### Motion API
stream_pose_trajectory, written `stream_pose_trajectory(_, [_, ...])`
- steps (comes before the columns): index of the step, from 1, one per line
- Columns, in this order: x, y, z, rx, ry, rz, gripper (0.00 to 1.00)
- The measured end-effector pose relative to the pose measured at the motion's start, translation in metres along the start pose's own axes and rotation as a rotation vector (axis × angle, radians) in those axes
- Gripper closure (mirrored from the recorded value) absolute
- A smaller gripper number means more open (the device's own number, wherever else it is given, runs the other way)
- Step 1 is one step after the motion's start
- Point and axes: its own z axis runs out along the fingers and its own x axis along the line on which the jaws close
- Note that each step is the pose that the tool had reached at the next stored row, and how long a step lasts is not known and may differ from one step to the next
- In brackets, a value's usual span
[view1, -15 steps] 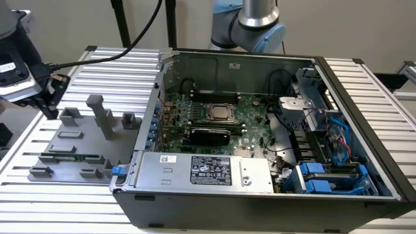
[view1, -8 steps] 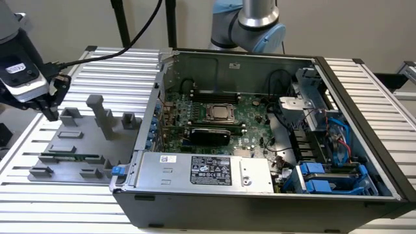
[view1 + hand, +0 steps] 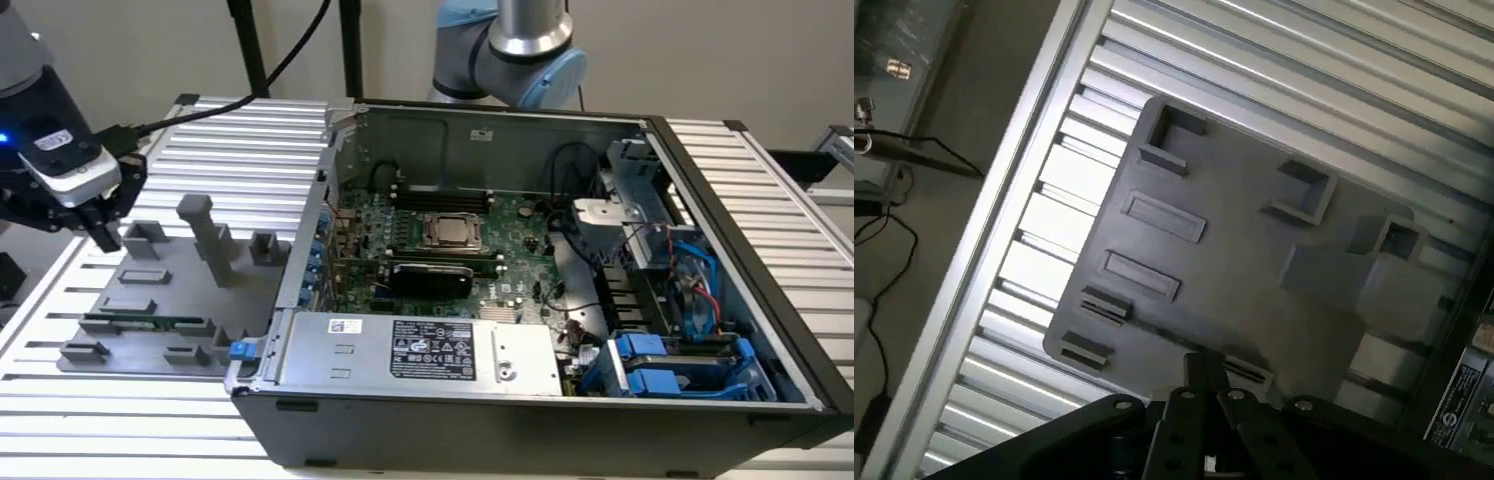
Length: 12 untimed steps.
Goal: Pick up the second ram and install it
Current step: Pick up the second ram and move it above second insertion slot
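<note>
The second ram (image 3: pixel 144 322) is seen standing on edge along the near edge of the gray fixture (image 3: pixel 180 298). The fixture is set on the ribbed desk (image 3: pixel 134 420), just beside the open computer case (image 3: pixel 534 440). The tool (image 3: pixel 103 238) is held above the fixture, apart from the ram, its fingers drawn together with nothing gripped.

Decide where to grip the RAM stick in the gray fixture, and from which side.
Grip the RAM stick mid-length across its thickness, coming from above: it seems to sit edge-up in the gray fixture, with blocks close by its ends.
</note>
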Motion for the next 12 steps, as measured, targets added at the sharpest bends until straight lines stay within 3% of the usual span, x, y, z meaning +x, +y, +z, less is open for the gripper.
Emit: stream_pose_trajectory(12, [0.0000,-0.0002,0.0044,0.0144,0.0147,-0.200,1.00])
